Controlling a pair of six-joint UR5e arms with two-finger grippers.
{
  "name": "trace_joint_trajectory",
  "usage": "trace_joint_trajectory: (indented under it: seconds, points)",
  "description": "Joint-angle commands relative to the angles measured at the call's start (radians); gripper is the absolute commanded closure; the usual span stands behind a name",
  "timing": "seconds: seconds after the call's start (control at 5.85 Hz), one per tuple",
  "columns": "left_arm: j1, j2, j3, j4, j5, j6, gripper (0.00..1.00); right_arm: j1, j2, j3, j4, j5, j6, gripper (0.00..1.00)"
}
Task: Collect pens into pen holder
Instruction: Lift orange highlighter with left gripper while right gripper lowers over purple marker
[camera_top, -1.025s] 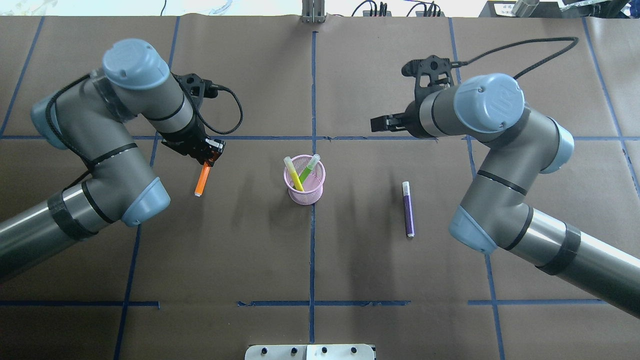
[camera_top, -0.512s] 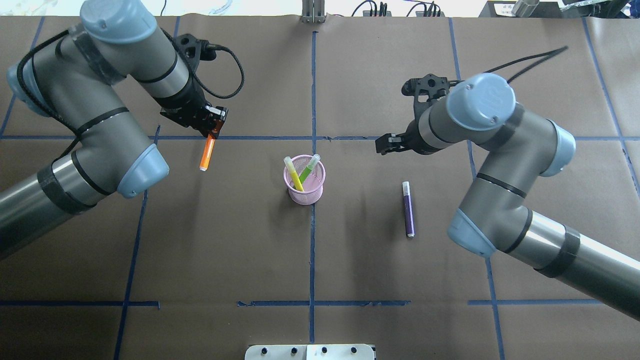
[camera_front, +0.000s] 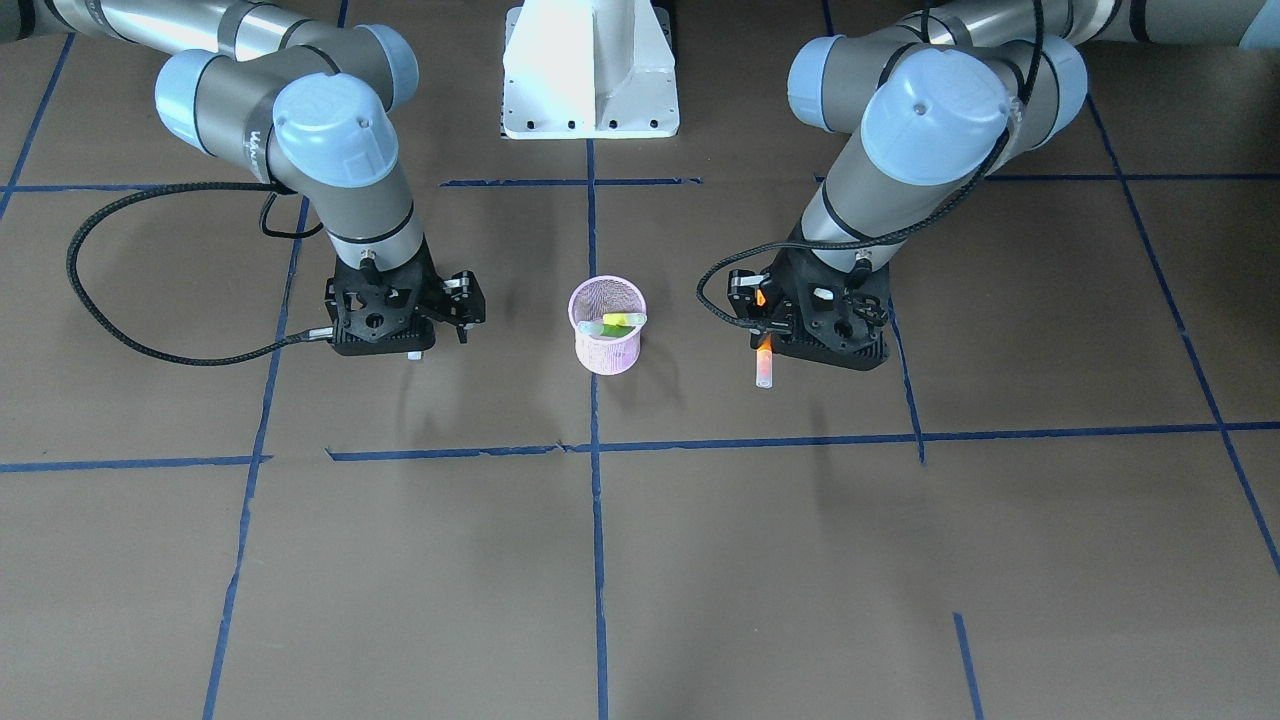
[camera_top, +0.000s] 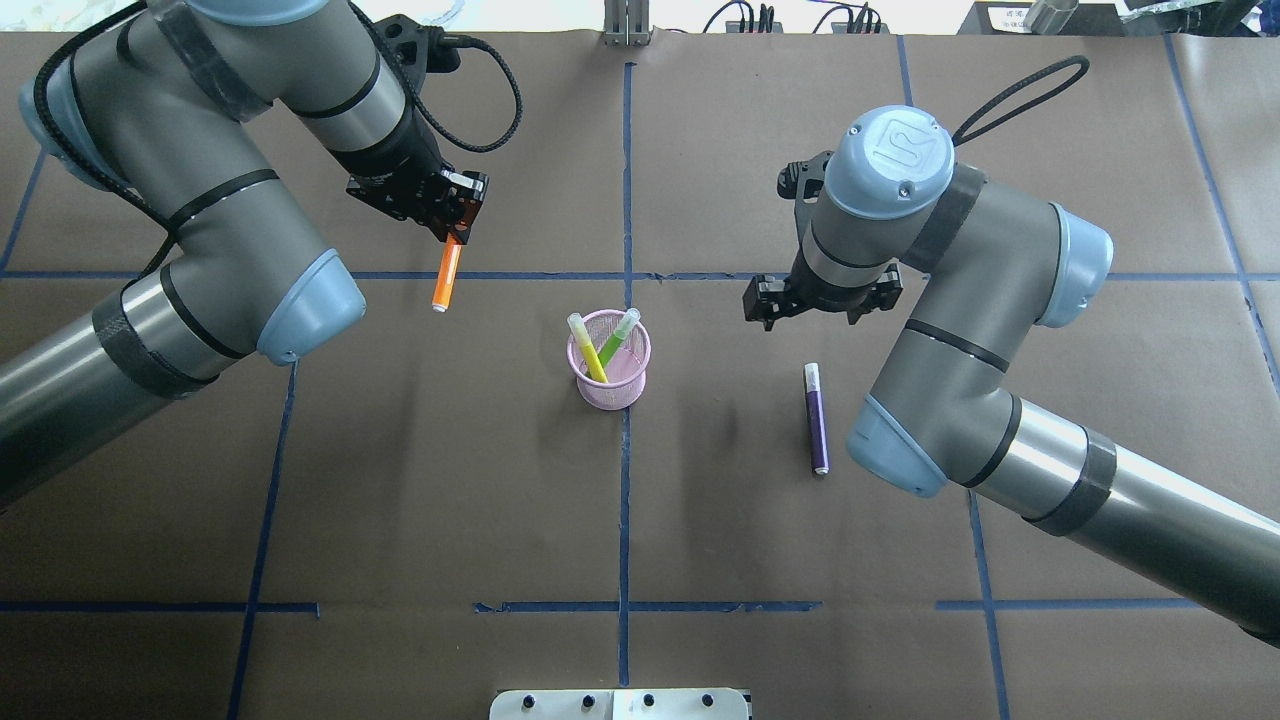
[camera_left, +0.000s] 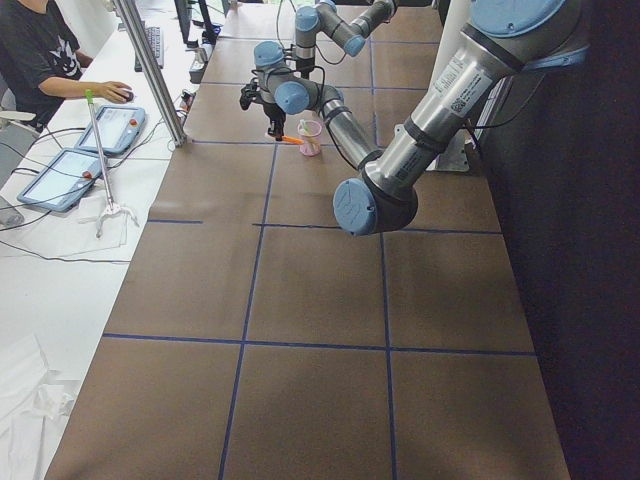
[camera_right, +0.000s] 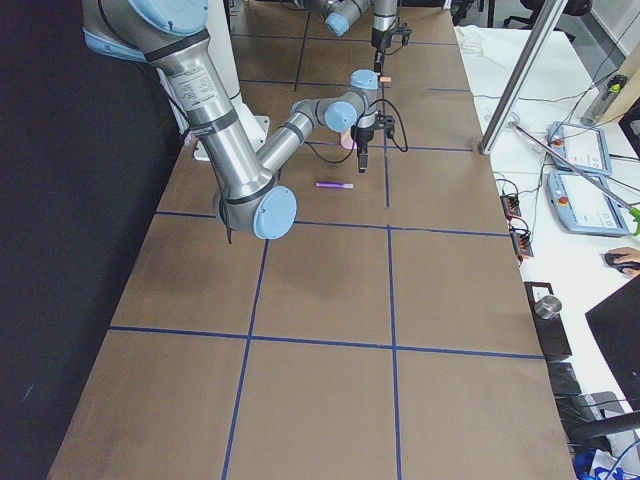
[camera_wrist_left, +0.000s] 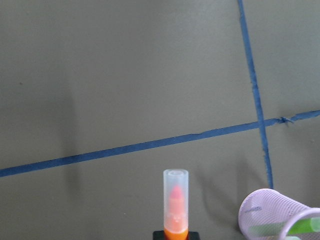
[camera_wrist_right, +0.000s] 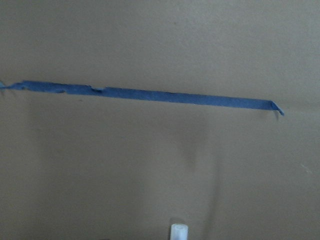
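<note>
The left tool (camera_top: 455, 232) is clamped on the orange pen (camera_top: 446, 275), gripping it by the coloured end. The rest of the pen juts straight out beyond the tool's tips, pale cap leading. It hangs clear above the bench (camera_top: 450, 480). In the left wrist view that cap stands at the bottom middle, just below a line of blue tape (camera_wrist_left: 150, 145).

The pink mesh cup (camera_top: 610, 390) stands upright on the bench, off to the robot's right of this tool and nearer the robot's base, well apart from the orange pen. It peeks in at the lower right corner of the wrist view. A yellow pen (camera_top: 590, 358) and a green pen (camera_top: 611, 347) lean crossed inside it, their pale ends poking over the rim.

The right tool (camera_top: 815, 300) points down at the bench with nothing in it, and its jaws look spread wide. The purple pen (camera_top: 818, 420) lies flat on the bench near this tool, on the side toward the robot, with its pale end closest to the tool. In the right wrist view only that pale tip shows, at the bottom edge. The cup sits on this tool's left, well apart.
</note>
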Motion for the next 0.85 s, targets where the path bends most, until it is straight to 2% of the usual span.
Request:
trace_joint_trajectory:
  seconds: [0.0,0.34,0.68]
  points:
    - [-0.004,-0.015,-0.026,-0.014,-0.001,-0.032,1.00,-0.006,-0.040,-0.022,0.019,0.000,-0.039,0.00]
    - [-0.009,-0.040,-0.045,-0.058,-0.001,-0.121,1.00,-0.034,-0.032,-0.079,0.114,0.009,0.052,0.00]
    - [-0.009,-0.041,-0.045,-0.098,0.002,-0.162,1.00,-0.045,-0.030,-0.084,0.121,0.065,0.109,0.00]
